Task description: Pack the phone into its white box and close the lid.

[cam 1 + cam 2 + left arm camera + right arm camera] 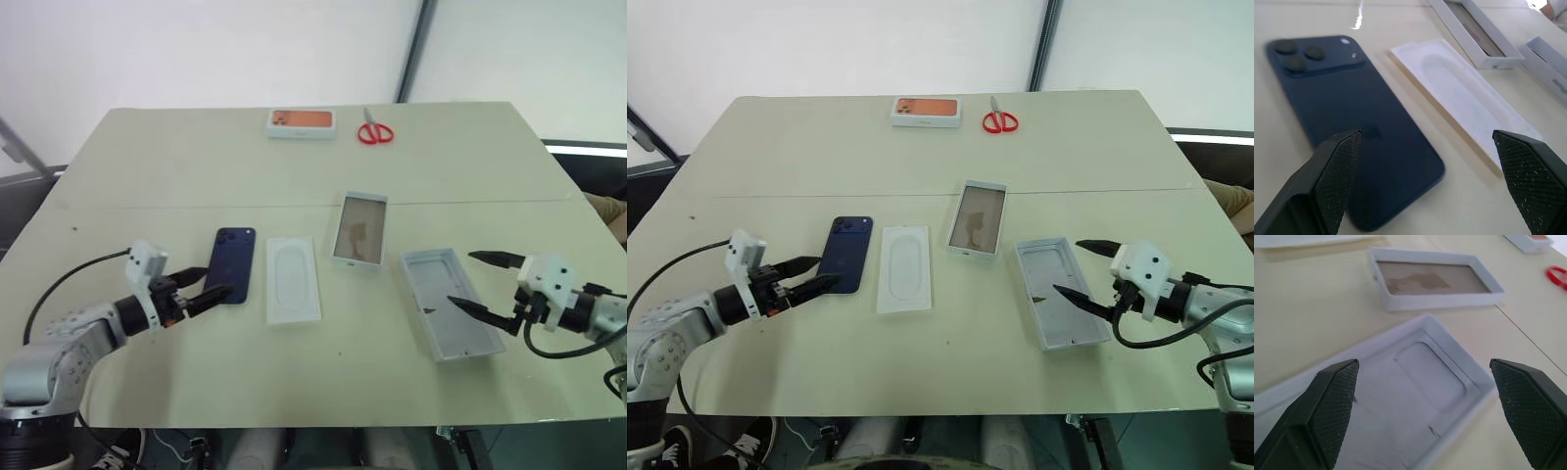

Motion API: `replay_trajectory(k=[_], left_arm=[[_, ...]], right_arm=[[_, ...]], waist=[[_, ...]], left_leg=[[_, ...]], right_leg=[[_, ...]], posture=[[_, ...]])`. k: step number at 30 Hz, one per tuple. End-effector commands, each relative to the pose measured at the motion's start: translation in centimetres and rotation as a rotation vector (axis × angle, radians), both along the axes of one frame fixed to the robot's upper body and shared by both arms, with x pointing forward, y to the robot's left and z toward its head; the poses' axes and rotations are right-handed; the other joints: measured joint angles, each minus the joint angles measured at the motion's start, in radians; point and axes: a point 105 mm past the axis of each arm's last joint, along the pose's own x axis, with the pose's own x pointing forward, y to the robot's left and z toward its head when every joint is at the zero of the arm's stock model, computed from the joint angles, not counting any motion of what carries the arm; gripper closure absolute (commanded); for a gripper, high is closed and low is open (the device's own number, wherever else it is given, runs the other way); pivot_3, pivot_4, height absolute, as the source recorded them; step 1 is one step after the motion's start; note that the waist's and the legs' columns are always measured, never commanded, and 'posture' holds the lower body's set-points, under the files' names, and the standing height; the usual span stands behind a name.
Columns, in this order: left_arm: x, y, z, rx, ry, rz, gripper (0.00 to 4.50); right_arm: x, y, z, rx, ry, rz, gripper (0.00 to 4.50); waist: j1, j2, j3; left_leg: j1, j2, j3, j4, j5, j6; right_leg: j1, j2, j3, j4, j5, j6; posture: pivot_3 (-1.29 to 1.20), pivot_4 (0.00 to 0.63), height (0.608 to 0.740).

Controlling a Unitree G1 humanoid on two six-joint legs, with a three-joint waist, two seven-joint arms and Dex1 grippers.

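Navy phone (pixel 234 264) looks stiff, slick & flat on worktop (pixel 176 186), so w/ left hand (pixel 201 287) open, right hand (pixel 485 284) open, pinch its long edges.

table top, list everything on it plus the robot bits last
phone: one, dark navy, back up, left part of the table, by the left tool
flat insert: one, white, oval recess, just right of the phone
lid: one, white rim, brownish inside, open side up, centre
white box: one, white, empty moulded tray, right of centre, by the right tool
orange-topped box: one, far edge
scissors: one pair, red handles, beside that box
left tool: black fingers, open, at the phone's near end
right tool: black fingers, open, over the white box
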Motion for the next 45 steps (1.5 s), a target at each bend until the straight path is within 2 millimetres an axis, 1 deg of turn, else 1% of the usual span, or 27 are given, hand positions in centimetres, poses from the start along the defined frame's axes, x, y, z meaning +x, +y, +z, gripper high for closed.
replay_trajectory(k=[1,3,4,7,11,13,15,18,21,23,26,29,33,34,35,41,45], left_arm=[[-0.8,-2.4,0.7,-0.068,0.086,-0.083,0.00],[-1.2,-3.1,0.6,-0.090,0.142,-0.105,0.00],[-1.2,-3.4,0.7,-0.132,0.168,-0.098,0.00],[-1.9,-4.3,0.8,-0.192,0.234,-0.127,0.00],[-2.8,-5.2,-0.4,-0.183,0.329,-0.118,0.00],[-3.1,-5.1,-1.6,-0.146,0.392,-0.096,0.00],[-2.6,-5.1,-1.7,-0.190,0.390,-0.052,0.00],[-1.8,-5.6,-1.5,-0.315,0.406,-0.019,0.00],[-1.2,-6.2,-1.4,-0.332,0.391,-0.001,0.00],[-1.1,-6.8,-1.5,-0.383,0.430,-0.016,0.00],[-0.6,-7.1,-1.6,-0.410,0.453,-0.017,0.00],[-0.5,-7.5,-1.6,-0.440,0.462,-0.024,0.00],[-1.0,-7.6,-2.1,-0.454,0.491,-0.026,0.00],[-1.0,-7.7,-2.1,-0.459,0.494,-0.026,0.50],[-1.1,-7.7,-2.2,-0.458,0.499,-0.024,0.81],[-1.4,-7.6,-2.5,-0.448,0.514,-0.021,3.82],[-1.5,-7.4,-2.7,-0.445,0.522,-0.011,3.82]], right_arm=[[0.0,2.5,2.0,-0.025,-0.050,0.119,0.01],[0.1,3.1,2.3,-0.027,-0.054,0.140,0.01],[0.2,3.3,2.4,-0.023,-0.059,0.143,0.01],[0.5,3.4,2.4,-0.018,-0.061,0.142,0.01],[0.7,3.4,2.0,-0.018,-0.058,0.140,0.01],[0.7,3.5,1.9,-0.017,-0.060,0.139,0.01],[0.8,3.6,1.9,-0.017,-0.063,0.138,0.01],[0.9,3.7,1.9,-0.015,-0.074,0.136,0.01],[1.0,3.9,1.9,-0.011,-0.080,0.136,0.01],[1.0,4.0,1.8,-0.011,-0.084,0.138,0.01],[1.1,4.2,1.8,-0.013,-0.090,0.139,0.01],[1.2,4.3,2.0,-0.015,-0.103,0.136,0.01],[1.1,4.2,1.8,-0.017,-0.102,0.131,0.01],[1.1,4.2,1.8,-0.017,-0.101,0.130,0.00],[1.1,4.2,1.8,-0.016,-0.100,0.128,0.00],[1.1,4.2,1.7,-0.013,-0.095,0.126,0.00],[1.2,4.2,1.7,-0.013,-0.096,0.125,0.00]], waist=[[0.001,0.000,0.000],[0.004,0.000,0.000],[0.005,0.000,0.000],[0.006,-0.001,0.000],[0.004,-0.001,0.000],[0.004,-0.001,0.000],[0.005,0.000,0.000],[0.008,0.000,0.000],[0.009,0.000,0.000],[0.008,0.000,0.000],[0.007,0.000,0.000],[0.006,0.000,0.000],[0.007,0.000,0.000],[0.006,0.000,0.000],[0.006,0.000,0.000],[0.006,0.000,0.000],[0.006,0.000,0.000]], left_leg=[[0.000,0.000,0.000,0.000,0.000,0.000],[0.000,0.000,0.000,0.000,0.000,0.000],[0.000,0.000,0.000,0.000,0.000,0.000],[0.000,-0.001,-0.001,0.001,0.000,0.000],[0.000,-0.001,-0.001,0.001,0.000,0.000],[0.000,-0.001,0.000,0.001,0.000,0.000],[0.000,-0.001,0.000,0.001,0.000,0.000],[0.000,-0.001,0.000,0.002,0.000,0.000],[0.001,-0.002,-0.001,0.003,0.000,0.000],[0.001,-0.002,-0.001,0.003,0.000,0.000],[0.001,-0.002,-0.001,0.003,0.000,0.000],[0.001,-0.002,-0.001,0.003,0.000,0.000],[0.001,-0.002,-0.001,0.002,0.000,0.000],[0.001,-0.002,-0.001,0.002,0.000,0.000],[0.001,-0.002,-0.001,0.002,0.000,0.000],[0.000,-0.002,-0.001,0.002,0.000,0.000],[0.000,-0.002,-0.001,0.002,0.000,0.000]], right_leg=[[0.000,0.000,0.000,0.000,0.000,0.000],[0.000,0.000,0.000,0.000,0.000,0.000],[0.000,0.000,0.000,0.000,0.000,0.000],[0.000,0.000,-0.001,0.000,0.000,0.000],[0.000,0.000,-0.001,0.000,0.000,0.000],[0.000,0.000,0.000,0.000,0.000,0.000],[0.000,0.000,0.000,0.000,0.000,0.000],[0.001,0.000,-0.001,0.000,0.000,0.000],[0.003,0.000,-0.001,0.000,0.000,0.000],[0.003,0.000,-0.001,0.000,0.000,0.000],[0.003,0.000,-0.002,0.000,0.000,0.000],[0.003,0.000,-0.001,0.000,0.000,0.000],[0.003,0.000,-0.001,0.000,0.000,0.000],[0.003,0.000,-0.001,0.000,0.000,0.000],[0.003,0.000,-0.001,0.000,0.000,0.000],[0.002,0.000,-0.001,0.000,0.000,0.000],[0.002,0.000,-0.001,0.000,0.000,0.000]], posture=[[0.00,0.150,0.740],[0.00,0.150,0.740],[0.00,0.150,0.740],[0.00,0.150,0.740],[0.00,0.150,0.740],[0.00,0.150,0.740],[0.00,0.150,0.740],[0.00,0.150,0.740],[0.00,0.150,0.740],[0.00,0.150,0.740],[0.00,0.150,0.740],[0.00,0.150,0.740],[0.00,0.150,0.740],[0.00,0.150,0.740],[0.00,0.150,0.740],[0.00,0.150,0.740],[0.00,0.150,0.740]])
